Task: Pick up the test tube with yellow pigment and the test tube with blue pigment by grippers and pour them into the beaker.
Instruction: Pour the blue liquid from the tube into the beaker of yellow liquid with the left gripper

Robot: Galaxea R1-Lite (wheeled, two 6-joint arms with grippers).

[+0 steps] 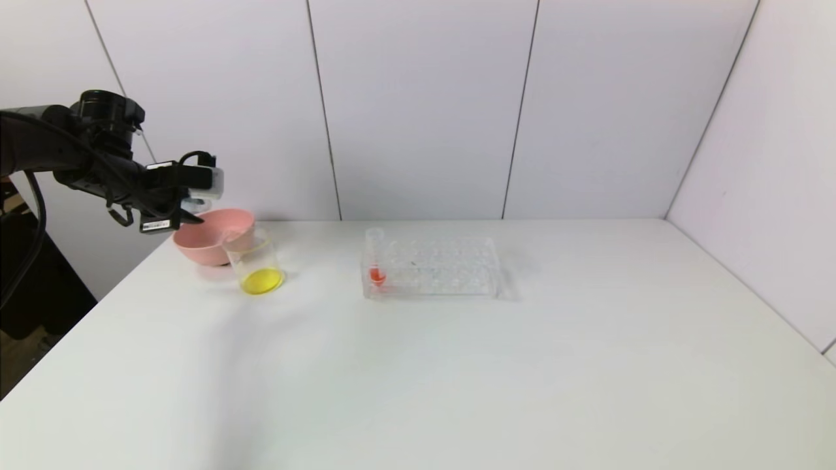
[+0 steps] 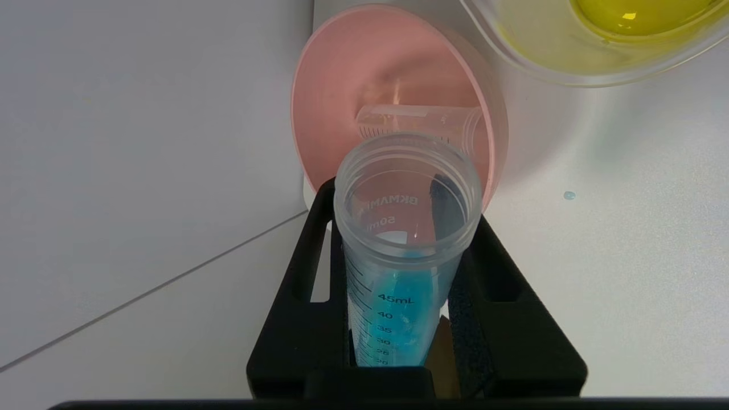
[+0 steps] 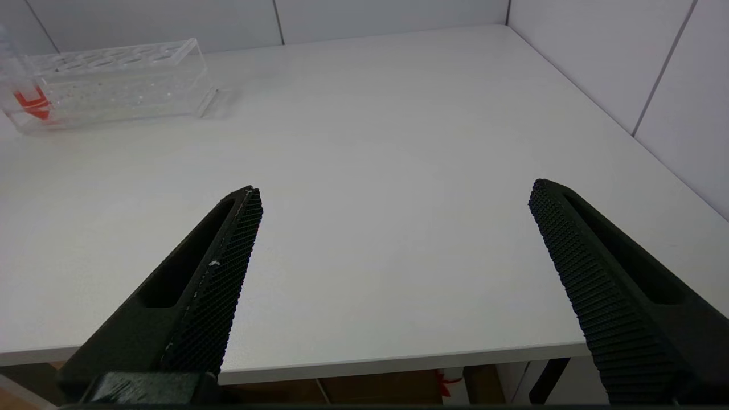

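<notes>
Broadly, we have a white table (image 1: 457, 365) with the clear tube rack (image 1: 431, 267) mid-table, the pink bowl (image 1: 212, 236) and the beaker (image 1: 258, 264), yellow already in it, at far left. Our left gripper (image 2: 407, 319) clamps the test tube with blue pigment (image 2: 407, 228), seemingly tilted over the bowl. It looks light, rigid, slick plastic, best held mid-barrel. An emptied tube (image 2: 418, 122) lies in the bowl. Our right gripper (image 3: 393, 239) hangs wide open, empty.

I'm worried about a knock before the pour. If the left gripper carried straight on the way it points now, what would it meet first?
Probably the pink plastic bowl: the left gripper, shut on the clear blue-liquid test tube, aims into it, where an emptied clear tube lies. The clear yellow-filled beaker sits off-line. Depth unclear.
</notes>
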